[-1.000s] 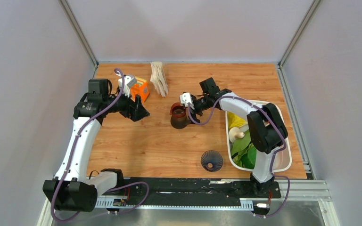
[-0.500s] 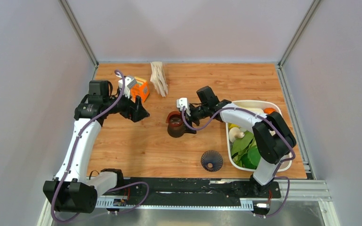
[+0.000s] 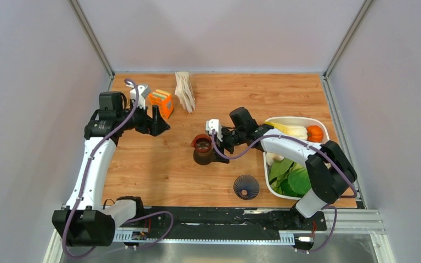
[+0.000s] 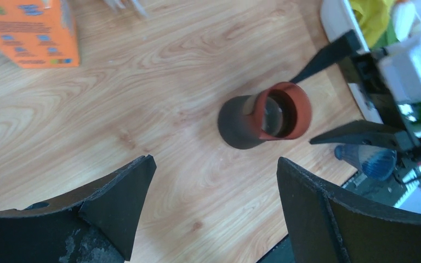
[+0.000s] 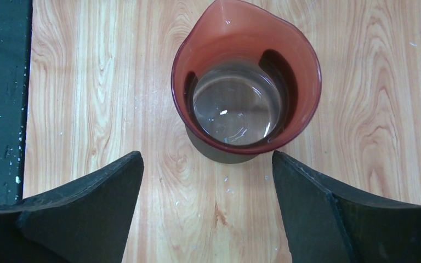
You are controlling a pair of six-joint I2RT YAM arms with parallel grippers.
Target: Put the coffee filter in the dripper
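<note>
At the far edge of the wooden table [image 3: 159,164], the coffee filters stand as a pale, fanned-out stack of papers. It is just beside an orange box [image 3: 162,102] and well apart from the dripper [image 3: 246,187]. The dripper, a dark ribbed cone with a round centre hole, sits near the front edge of the table, close to the white tub [image 3: 285,119] holding vegetables. The left gripper [image 3: 160,125] hangs over bare wood beside the orange box; its wrist view shows the fingers spread wide with nothing between them. The right gripper [image 3: 211,149] points at the brown pot [image 3: 203,149], which stands upright at mid-table between filters and dripper. In the right wrist view the fingers are likewise spread wide — the brown pot [image 5: 245,82] stands just ahead of the fingertips, centred on the gap, and no contact is visible. Neither gripper is near the filters or the dripper.
</note>
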